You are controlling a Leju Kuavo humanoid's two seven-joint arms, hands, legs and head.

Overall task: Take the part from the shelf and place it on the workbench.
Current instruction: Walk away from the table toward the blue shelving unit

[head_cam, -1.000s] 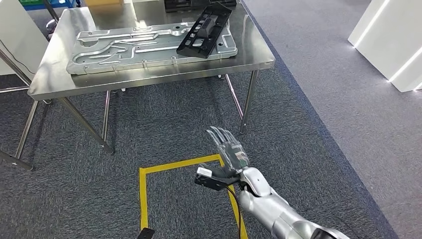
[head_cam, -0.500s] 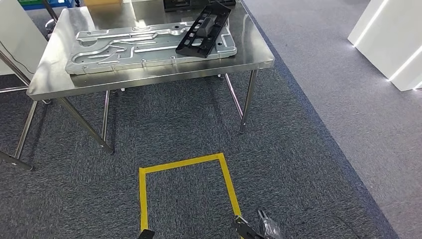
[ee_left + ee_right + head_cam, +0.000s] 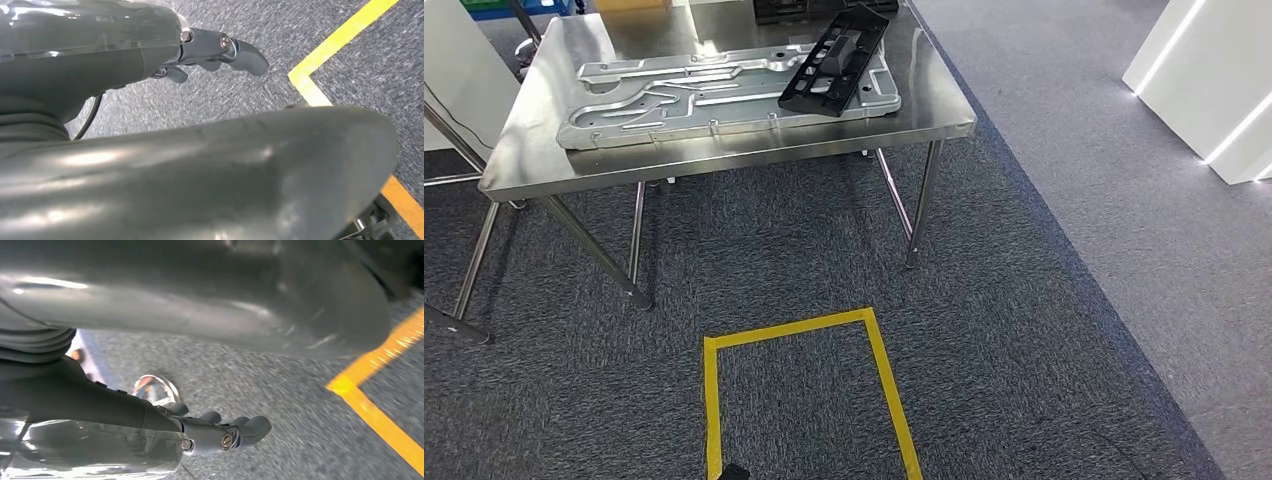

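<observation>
Left hand (image 3: 220,50) and right hand (image 3: 215,432) empty, thumbs apart from fingers, low over carpet (image 3: 1024,300). Black part (image 3: 834,60) well ahead on workbench (image 3: 929,105), atop silver plate (image 3: 674,100), long axis slanting away, nearer right arm's side.

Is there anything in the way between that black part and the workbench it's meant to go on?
Nothing visible stands between them. The black part already lies on the steel workbench, resting across the big grey metal plate there. Both hands, left hand and right hand, hang over the carpet holding nothing.

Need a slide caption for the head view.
Black part resting across the machined plate on the steel workbench, yellow floor marking below.
</observation>
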